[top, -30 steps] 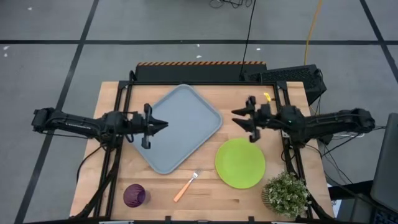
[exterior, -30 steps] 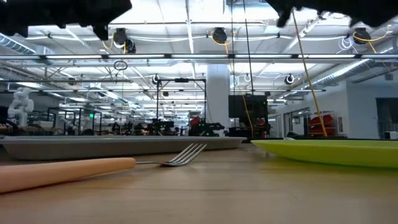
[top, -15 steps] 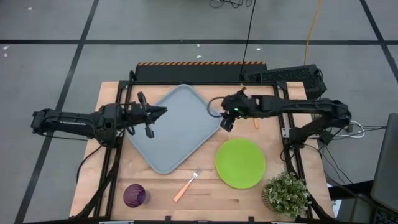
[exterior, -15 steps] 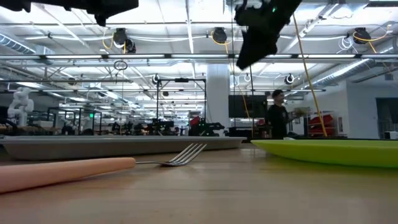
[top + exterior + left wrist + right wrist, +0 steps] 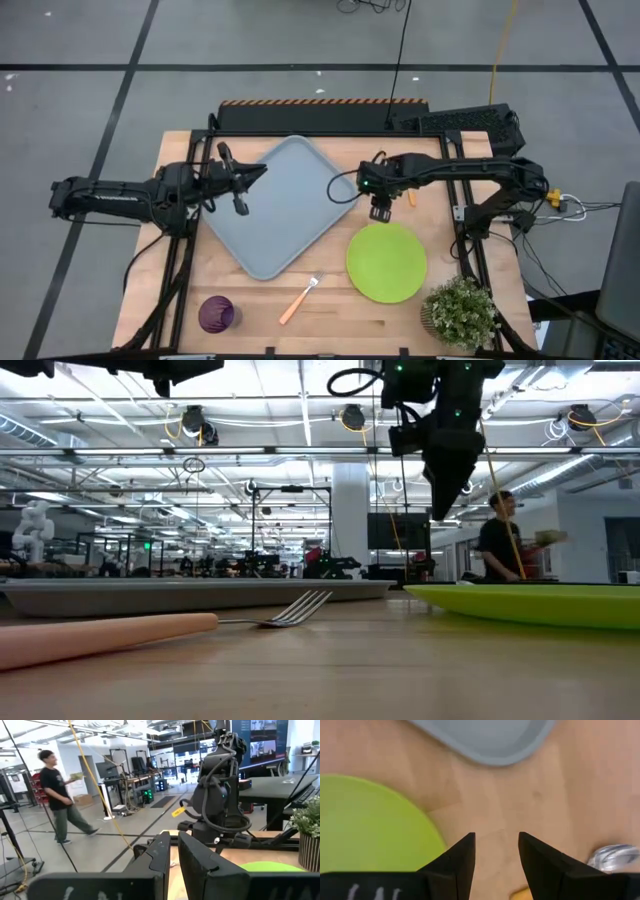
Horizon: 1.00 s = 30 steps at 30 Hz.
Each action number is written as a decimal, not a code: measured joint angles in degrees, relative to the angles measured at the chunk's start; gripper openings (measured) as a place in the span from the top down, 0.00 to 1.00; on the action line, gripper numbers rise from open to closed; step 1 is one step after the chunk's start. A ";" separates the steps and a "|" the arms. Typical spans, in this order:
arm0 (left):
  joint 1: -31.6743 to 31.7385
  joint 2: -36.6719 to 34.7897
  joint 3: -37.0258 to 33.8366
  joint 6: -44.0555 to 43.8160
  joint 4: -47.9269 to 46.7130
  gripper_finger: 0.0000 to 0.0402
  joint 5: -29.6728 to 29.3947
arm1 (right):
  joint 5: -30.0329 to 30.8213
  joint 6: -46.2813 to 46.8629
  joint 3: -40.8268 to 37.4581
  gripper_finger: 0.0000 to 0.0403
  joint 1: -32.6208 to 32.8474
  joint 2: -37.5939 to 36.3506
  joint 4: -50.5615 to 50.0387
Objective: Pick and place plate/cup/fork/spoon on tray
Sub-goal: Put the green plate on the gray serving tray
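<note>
Right gripper (image 5: 381, 212) hangs off the table over bare wood between the tray's right corner and the plate's upper rim; your wrist view has its fingers (image 5: 461, 857) parted with a clear gap, nothing between them, pointing down at the tabletop. Left gripper (image 5: 243, 182) sits above the tray's left part, raised, jaws narrow with only a thin slit showing between the fingers (image 5: 162, 857) in its wrist view, holding nothing. Tray (image 5: 290, 215), grey-blue, lies turned diagonally at the table's middle-left. Plate (image 5: 386, 262), lime green, rests flat on the wood just beside the tray's lower right edge, apart from it. Fork (image 5: 299, 297), orange handle, lies near the front edge below the tray, tines toward the tray; the low view has it (image 5: 150, 630) close in the foreground. Cup (image 5: 216, 314), dark purple, stands at the front left corner. Spoon (image 5: 615, 856): you get a shiny bowl at the edge of the right wrist view, just beside the gripper; in the high view its orange handle (image 5: 411, 196) peeks out near the right arm. Potted plant (image 5: 460, 311) at front right corner. A person (image 5: 497, 547) walks in the room behind. No readable writing or labels on anything.
</note>
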 joint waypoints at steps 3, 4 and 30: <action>-0.02 0.00 0.00 0.34 0.02 0.90 0.02 | -2.99 1.47 0.00 0.65 0.21 -0.01 -0.10; 0.00 0.00 0.00 0.34 -0.03 0.90 0.02 | -2.91 2.11 0.00 0.65 0.45 -0.01 -0.12; -0.83 0.00 0.00 -3.31 -4.79 0.90 0.15 | -15.03 29.52 -15.80 0.65 0.24 -10.06 -7.62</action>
